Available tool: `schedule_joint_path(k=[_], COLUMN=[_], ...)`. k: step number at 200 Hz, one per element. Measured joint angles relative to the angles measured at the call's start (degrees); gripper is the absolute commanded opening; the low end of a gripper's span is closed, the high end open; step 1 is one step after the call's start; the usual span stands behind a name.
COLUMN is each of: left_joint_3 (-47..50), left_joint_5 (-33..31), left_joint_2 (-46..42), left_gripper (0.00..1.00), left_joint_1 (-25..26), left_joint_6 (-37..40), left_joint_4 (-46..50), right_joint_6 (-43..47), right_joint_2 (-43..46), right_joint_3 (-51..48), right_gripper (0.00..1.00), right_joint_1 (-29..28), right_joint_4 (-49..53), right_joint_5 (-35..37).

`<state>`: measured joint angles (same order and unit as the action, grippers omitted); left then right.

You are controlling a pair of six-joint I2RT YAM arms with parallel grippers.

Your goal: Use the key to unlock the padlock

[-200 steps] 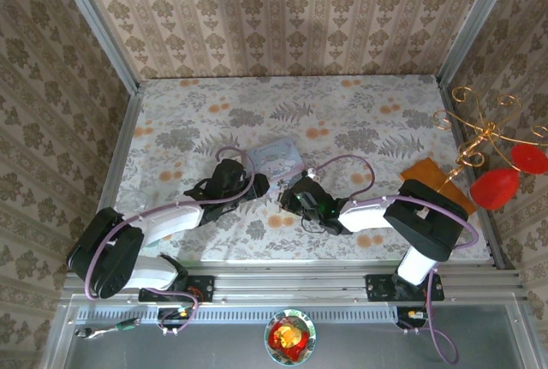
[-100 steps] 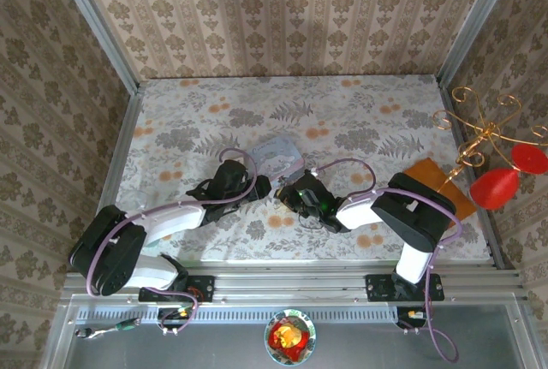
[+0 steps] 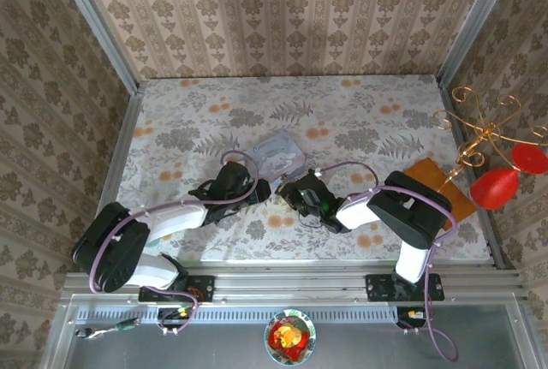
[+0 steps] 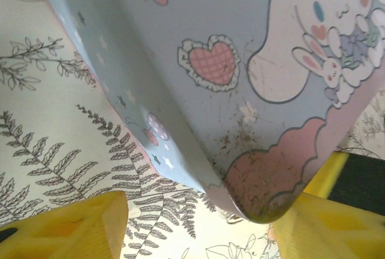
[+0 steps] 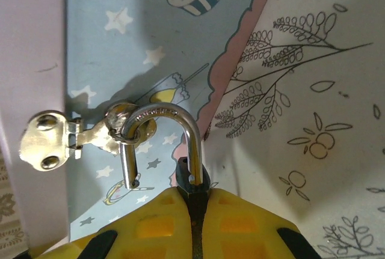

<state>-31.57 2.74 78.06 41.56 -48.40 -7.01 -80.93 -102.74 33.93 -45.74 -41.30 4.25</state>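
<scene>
Padlock point(image 5: 192, 176): dark body pinched between right gripper point(image 5: 195, 206) fingers, which are closed tight on it. Silvery shackle rises just ahead of the fingertips and threads the hasp point(image 5: 55, 142) ring on the pale blue tin point(image 5: 114, 54).

Left gripper point(image 4: 198, 230): jaws apart, straddling the tin's near corner. One yellow finger point(image 4: 66, 226) stands clear of it on the tablecloth point(image 4: 54, 121).
</scene>
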Motion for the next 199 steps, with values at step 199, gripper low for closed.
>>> schedule_joint_path(k=[199], left_joint_3=[-4.7], left_joint_5=[-0.9], left_joint_2=[4.4], left_gripper=[0.7], left_joint_1=[-6.3], left_joint_6=[1.7], left_joint_4=[-2.3], right_joint_6=[3.2], right_joint_2=[1.8], right_joint_3=[1.0], right_gripper=[0.04], right_joint_1=[4.4], right_joint_4=[4.8], right_joint_5=[-1.8])
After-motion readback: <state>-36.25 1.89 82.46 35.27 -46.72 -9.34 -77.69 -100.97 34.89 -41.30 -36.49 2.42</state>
